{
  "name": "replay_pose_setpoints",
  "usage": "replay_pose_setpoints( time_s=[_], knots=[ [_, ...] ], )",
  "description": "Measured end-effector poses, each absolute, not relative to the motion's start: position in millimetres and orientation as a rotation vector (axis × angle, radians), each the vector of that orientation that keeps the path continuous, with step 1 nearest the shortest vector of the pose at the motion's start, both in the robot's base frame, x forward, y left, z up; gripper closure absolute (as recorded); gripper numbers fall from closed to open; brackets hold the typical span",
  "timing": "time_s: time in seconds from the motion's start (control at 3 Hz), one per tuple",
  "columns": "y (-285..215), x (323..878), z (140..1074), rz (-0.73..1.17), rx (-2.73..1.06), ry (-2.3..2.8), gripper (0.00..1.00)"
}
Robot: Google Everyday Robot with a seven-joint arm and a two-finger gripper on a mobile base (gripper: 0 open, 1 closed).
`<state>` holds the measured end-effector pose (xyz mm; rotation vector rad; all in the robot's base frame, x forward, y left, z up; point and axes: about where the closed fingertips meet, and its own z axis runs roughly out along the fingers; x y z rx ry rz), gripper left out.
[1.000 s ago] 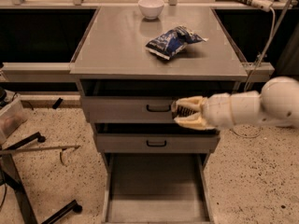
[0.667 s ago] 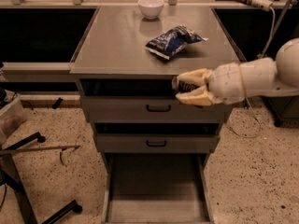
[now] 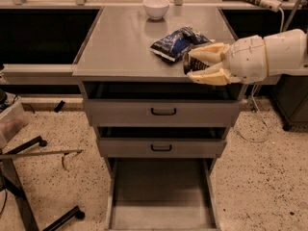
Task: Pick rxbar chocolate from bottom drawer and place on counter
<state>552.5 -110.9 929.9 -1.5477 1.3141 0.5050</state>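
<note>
My gripper (image 3: 195, 64) reaches in from the right and hangs over the front right part of the counter (image 3: 120, 42). Its cream fingers (image 3: 208, 52) are shut on the rxbar chocolate (image 3: 194, 64), a small black wrapper with pale lettering, held well above the counter's surface beside the blue bag. The bottom drawer (image 3: 161, 191) stands pulled out below, and its wide grey floor shows nothing on it.
A blue-and-white snack bag (image 3: 175, 42) lies on the counter just left of the gripper. A white bowl (image 3: 156, 7) stands at the counter's back. Two shallower drawers (image 3: 162, 112) with black handles are slightly open. A metal stand (image 3: 29, 153) is on the speckled floor at left.
The gripper has risen from in front of the upper drawers to well above the counter, carrying the black bar with it.
</note>
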Motion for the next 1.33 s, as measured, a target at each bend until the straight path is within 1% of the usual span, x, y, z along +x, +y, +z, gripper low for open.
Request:
replay_pose_setpoints(
  time_s=[0.33,0.67,1.0,1.33],
  knots=[
    [-108.3,569.0,935.3,0.48,-1.594,1.304,1.0],
    [-106.5,606.9,943.0,0.415,-1.666,1.295,1.0],
    [-110.9,657.5,964.7,0.299,-1.691,1.289,1.0],
    [-131.9,690.7,976.3,0.208,-1.652,1.326,1.0]
  ],
)
